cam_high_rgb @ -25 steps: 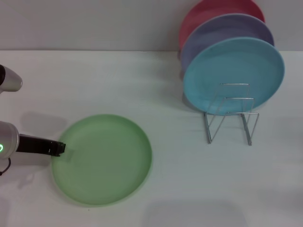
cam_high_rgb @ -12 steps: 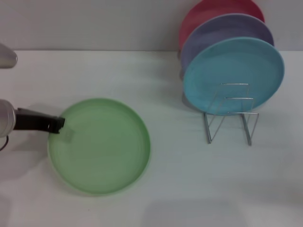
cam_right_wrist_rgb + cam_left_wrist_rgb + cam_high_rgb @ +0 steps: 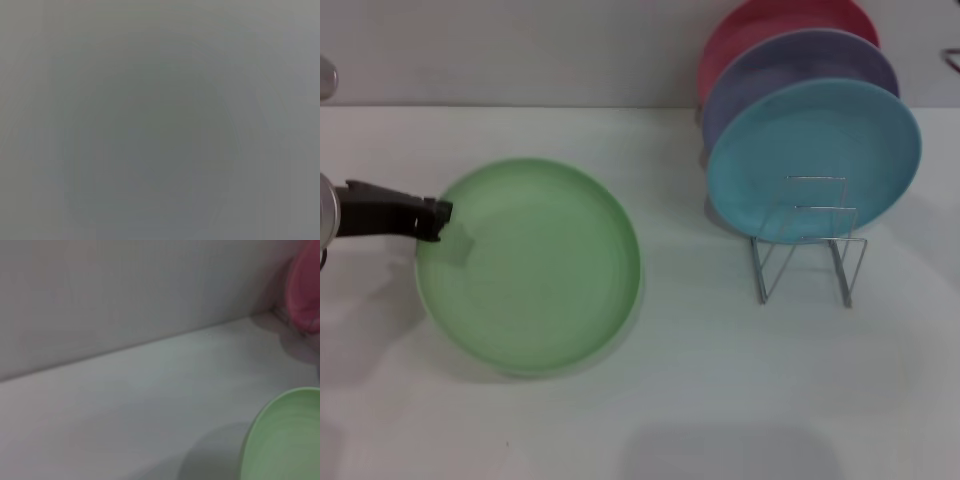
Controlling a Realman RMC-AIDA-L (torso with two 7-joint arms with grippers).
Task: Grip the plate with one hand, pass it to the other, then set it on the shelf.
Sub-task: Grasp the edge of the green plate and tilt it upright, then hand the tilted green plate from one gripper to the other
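The light green plate (image 3: 535, 265) is lifted off the white table at the left of the head view, with its shadow below it. My left gripper (image 3: 438, 222), slim and black on a silver-grey arm, is shut on the plate's left rim. The plate's edge also shows in the left wrist view (image 3: 287, 440). The silver wire shelf (image 3: 807, 250) stands at the right, with its front slots bare. My right gripper is out of view; the right wrist view shows only flat grey.
A light blue plate (image 3: 815, 160), a lavender plate (image 3: 790, 70) and a red plate (image 3: 760, 25) stand upright in the shelf's rear slots. A grey wall runs along the table's back edge (image 3: 520, 105).
My left gripper has risen and moved toward the back of the table with the green plate in it. The plate has come off the table.
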